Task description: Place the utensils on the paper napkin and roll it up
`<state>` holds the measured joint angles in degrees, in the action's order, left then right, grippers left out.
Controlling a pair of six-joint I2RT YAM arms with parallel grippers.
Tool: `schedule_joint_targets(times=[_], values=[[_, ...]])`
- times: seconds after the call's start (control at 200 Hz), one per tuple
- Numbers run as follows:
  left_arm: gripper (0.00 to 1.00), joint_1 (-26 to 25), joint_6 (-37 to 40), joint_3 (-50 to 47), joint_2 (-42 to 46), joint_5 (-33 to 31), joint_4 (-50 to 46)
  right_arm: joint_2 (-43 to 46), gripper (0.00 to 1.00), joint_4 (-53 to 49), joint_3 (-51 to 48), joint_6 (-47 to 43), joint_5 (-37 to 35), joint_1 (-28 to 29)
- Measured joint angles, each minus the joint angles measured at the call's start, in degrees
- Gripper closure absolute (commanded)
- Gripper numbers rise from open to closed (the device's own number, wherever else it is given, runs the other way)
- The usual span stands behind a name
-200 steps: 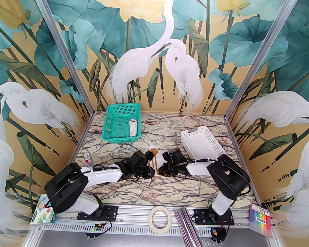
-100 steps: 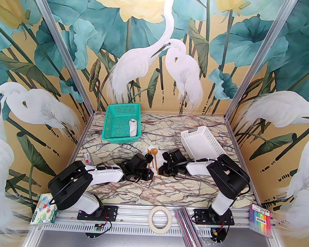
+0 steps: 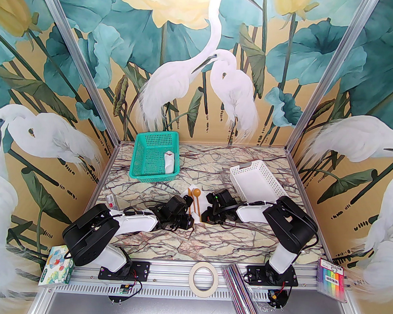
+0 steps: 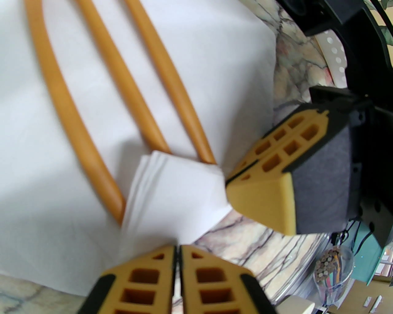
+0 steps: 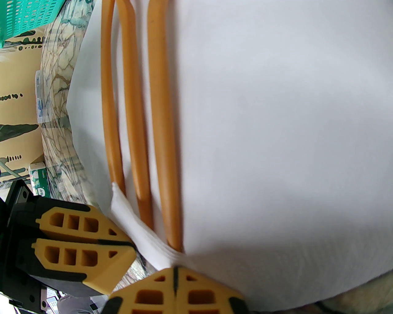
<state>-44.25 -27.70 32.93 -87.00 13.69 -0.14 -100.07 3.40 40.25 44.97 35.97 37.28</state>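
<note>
Halfway-ish: utensils (image 5: 132,107) lie side by side on the paper napkin (image 5: 261,122), just left of the white basket (image 3: 248,170). Near corner's folded over the handles, no roll yet. Both arms reach in low. Right gripper (image 5: 175,271) pinches the fold. Left gripper (image 4: 178,250) is clenched beside it, can't tell if it's got paper.

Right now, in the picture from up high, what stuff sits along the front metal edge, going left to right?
A picture box → tape ring → tube of pencils → pack of markers.
</note>
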Motion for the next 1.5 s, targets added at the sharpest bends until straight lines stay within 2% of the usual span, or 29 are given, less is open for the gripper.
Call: schedule_joint_targets(times=[0.37, 0.54, 0.675, 0.9, 1.115, 1.5], values=[[0.87, 1.5, -2.6, -3.3, 5.8, -4.5, -4.3, 0.0, 1.00, -0.2, 0.1, 0.0, -0.2, 0.1], [0.87, 3.0, -2.6, -4.3, 9.8, -3.9, -5.3, 0.0, 1.00, -0.2, 0.2, 0.0, -0.2, 0.1], [0.87, 3.0, -2.3, -4.3, 12.4, -0.7, -3.4, 0.0, 1.00, -0.2, 0.2, 0.0, -0.2, 0.1], [0.88, 3.0, -2.3, -4.3, 8.8, 3.7, 3.2, 0.0, 1.00, -0.2, 0.2, 0.0, -0.2, 0.1], [0.89, 3.1, -2.3, -3.2, 4.1, 3.4, 5.1, 0.0, 1.00, -0.4, 0.2, 0.0, -0.2, 0.1], [0.89, 4.5, -2.3, -2.9, 3.4, 1.2, 5.4, 0.0, 1.00, -0.5, 0.3, 0.0, -0.2, 0.1]])
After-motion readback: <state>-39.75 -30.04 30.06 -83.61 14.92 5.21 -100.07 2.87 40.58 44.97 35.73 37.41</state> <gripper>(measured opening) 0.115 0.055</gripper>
